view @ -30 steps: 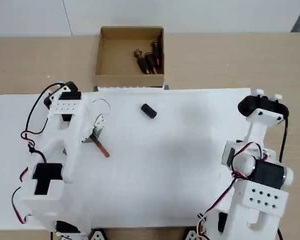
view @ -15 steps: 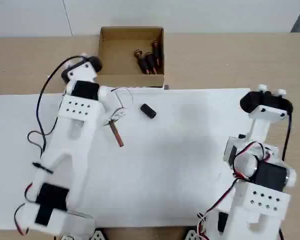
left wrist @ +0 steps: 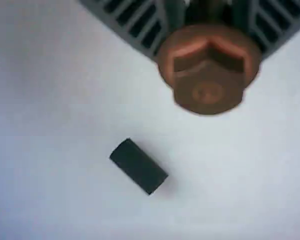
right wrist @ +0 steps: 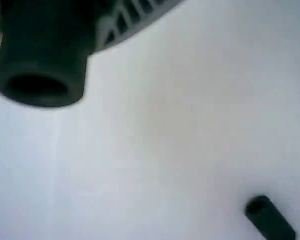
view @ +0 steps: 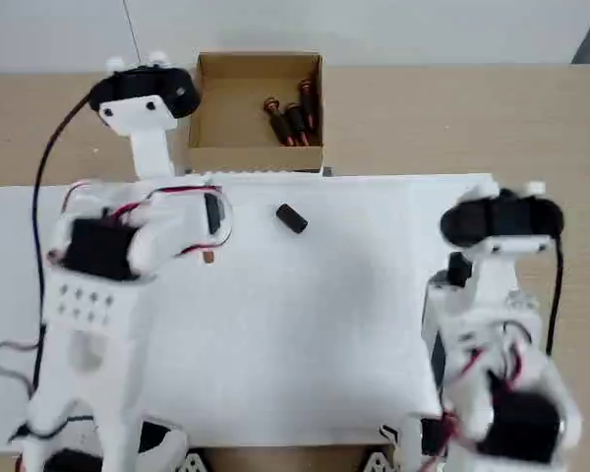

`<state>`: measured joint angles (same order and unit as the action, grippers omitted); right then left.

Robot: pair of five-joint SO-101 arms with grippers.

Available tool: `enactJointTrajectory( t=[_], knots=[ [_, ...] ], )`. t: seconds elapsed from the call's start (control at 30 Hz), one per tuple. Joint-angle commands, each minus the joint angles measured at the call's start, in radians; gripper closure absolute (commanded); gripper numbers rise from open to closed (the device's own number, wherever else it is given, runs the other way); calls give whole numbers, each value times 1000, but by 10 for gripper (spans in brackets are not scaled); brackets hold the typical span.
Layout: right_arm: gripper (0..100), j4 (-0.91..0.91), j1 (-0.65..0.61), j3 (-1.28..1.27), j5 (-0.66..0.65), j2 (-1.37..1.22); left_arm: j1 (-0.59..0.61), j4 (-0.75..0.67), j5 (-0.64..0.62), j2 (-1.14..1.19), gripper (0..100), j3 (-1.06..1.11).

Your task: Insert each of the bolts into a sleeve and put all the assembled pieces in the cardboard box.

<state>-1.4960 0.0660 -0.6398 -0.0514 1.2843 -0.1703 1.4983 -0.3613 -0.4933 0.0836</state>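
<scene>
Bench: tan bench (view: 423, 118) with a white sheet (view: 324, 324) laid over its near part, and both arms are working above the sheet.
Cardboard box: the cardboard box (view: 205, 103) sits at the far edge, just beyond the sheet, open on top.
Left arm: the left gripper (left wrist: 206, 17) has its fingers clamped on the bolt (left wrist: 208, 70). It hangs over the left side of the sheet with the hex head towards the wrist camera.
Right arm: the right gripper (right wrist: 65, 20) has its fingers closed round the held sleeve (right wrist: 40, 62), whose open bore faces the wrist camera. It is over the right side, well apart from the bolt.
Loose sleeve: the loose sleeve (view: 292, 218) lies on its side on the sheet, near the box and between the two arms.
Step in hand: as I read it, mating the bolt with the held sleeve in the air.
Doing it well: line the shank up with the bore before closing in. Go slowly, keep both grips firm so nothing twists, and stay above the loose sleeve so it isn't knocked.
Count: three assembled pieces (view: 290, 116) in the box, two sleeves outside it, and one bolt.
</scene>
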Motion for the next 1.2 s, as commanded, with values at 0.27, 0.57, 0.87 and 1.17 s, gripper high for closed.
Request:
enactJointTrajectory(
  t=[0.27, 0.57, 0.87, 1.17],
  knots=[
    [995, 303, -130, -445, -54, 409, -8, -284, 83, -364, 995, 364],
    [995, 464, -308, -657, -55, 518, -11, -626, 133, -664, 995, 745],
    [995, 664, -527, -830, -55, 518, -34, -798, -58, -907, 995, 981],
    [995, 776, -745, -933, -55, 518, -206, -845, -167, -1261, 995, 1244]
  ],
)
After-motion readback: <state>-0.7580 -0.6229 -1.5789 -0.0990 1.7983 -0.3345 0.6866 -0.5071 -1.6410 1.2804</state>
